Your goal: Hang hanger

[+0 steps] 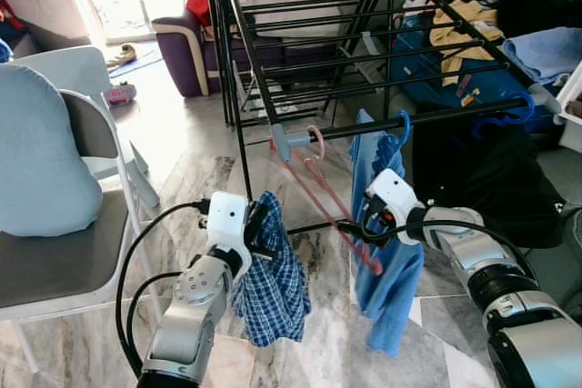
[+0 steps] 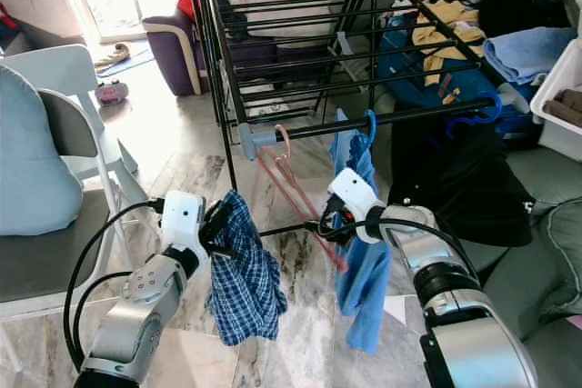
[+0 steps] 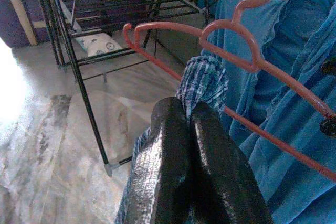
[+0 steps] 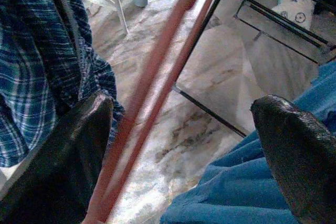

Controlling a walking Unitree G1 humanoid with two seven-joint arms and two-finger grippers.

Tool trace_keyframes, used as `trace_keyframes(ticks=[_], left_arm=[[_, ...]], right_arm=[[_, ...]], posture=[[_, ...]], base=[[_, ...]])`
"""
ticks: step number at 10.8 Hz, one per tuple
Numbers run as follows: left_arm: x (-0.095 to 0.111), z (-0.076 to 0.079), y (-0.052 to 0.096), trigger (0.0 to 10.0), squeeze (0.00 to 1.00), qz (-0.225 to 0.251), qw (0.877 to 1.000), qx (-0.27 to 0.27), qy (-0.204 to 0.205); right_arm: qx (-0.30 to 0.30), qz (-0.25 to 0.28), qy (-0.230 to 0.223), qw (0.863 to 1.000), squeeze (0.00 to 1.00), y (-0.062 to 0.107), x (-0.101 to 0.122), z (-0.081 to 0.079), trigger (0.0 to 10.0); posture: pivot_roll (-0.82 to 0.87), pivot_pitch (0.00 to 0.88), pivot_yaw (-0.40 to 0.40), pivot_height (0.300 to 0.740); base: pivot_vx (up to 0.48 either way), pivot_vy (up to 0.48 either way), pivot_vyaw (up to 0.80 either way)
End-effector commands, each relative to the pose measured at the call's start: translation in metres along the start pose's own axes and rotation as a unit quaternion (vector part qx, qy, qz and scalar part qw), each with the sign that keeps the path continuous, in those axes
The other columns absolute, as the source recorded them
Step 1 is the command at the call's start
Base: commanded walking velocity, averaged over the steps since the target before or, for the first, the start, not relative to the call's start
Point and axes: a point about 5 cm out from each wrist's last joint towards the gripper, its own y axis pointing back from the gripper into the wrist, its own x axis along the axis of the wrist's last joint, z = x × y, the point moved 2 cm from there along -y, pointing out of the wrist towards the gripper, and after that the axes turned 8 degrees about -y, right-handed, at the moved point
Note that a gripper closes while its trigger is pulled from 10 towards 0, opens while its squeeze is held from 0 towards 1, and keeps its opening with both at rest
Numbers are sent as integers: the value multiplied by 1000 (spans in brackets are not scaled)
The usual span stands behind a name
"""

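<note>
A pink hanger (image 1: 332,197) hooks over the front rail of the black drying rack (image 1: 364,61) and slants down to the right. My right gripper (image 1: 356,229) is at its lower end, open, and the right wrist view shows the hanger's bars (image 4: 157,77) running between the spread fingers (image 4: 294,145). My left gripper (image 1: 257,222) is shut on a blue plaid cloth (image 1: 273,288) that dangles just left of the hanger. In the left wrist view the fingers (image 3: 168,156) pinch the plaid cloth (image 3: 202,80) with the hanger (image 3: 252,59) just beyond.
A blue shirt (image 1: 391,279) hangs from a blue hanger hook (image 1: 403,123) on the same rail, just right of the pink one. A white chair (image 1: 55,270) with a blue cushion (image 1: 36,161) stands on the left. Piled clothes (image 1: 546,52) lie at the right, a purple sofa (image 1: 182,43) behind the rack.
</note>
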Motion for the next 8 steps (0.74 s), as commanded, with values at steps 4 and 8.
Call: trace_keyframes(ticks=[4, 8], left_arm=[[-1, 2, -1, 10000, 0, -5, 1000, -7, -3], [-3, 5, 0, 10000, 0, -10, 1000, -13, -4]], right_arm=[[-13, -8, 7, 1000, 0, -6, 4, 0, 10000], [-23, 9, -5, 1000, 0, -10, 13, 0, 0]], posture=[[-74, 0, 1, 740], [-70, 0, 1, 740]], base=[[0, 0, 0], [0, 0, 0]])
